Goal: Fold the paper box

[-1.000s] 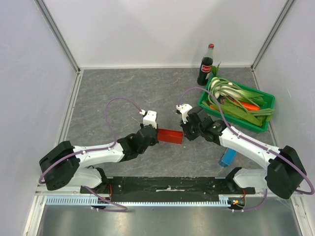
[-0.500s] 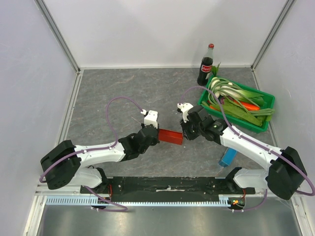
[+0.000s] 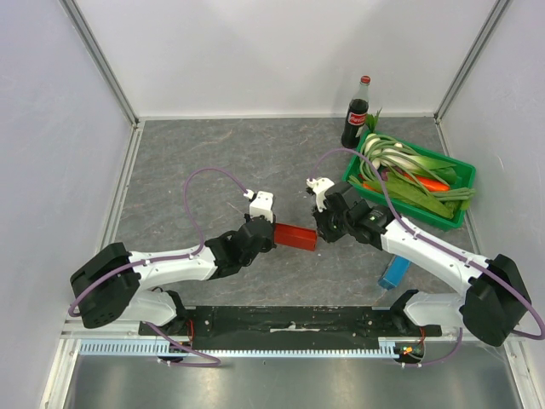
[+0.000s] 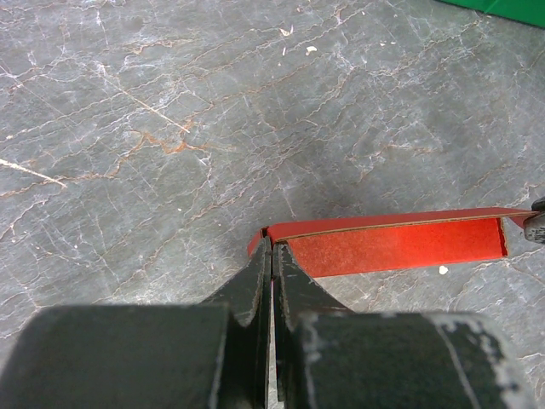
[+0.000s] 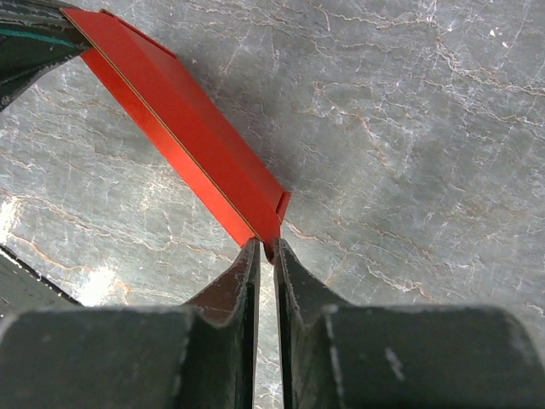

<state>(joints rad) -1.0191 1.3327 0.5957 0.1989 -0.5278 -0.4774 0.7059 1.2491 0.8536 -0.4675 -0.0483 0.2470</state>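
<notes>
The bright red thin-cardboard paper box (image 3: 294, 236) is being held between the two arms over the middle of the grey marbled tabletop (image 3: 196, 153). It is looking like a slim, partly flattened sleeve rather than a flat sheet. The left pincer (image 4: 272, 256) is pinching its left end, fingers pressed together on the card edge. The right pincer (image 5: 266, 251) is nipping the opposite corner. The body seems to be formed already, but one end is gaping open with the inside showing. Squaring it up and tucking in the end flaps is probably what is remaining.
</notes>
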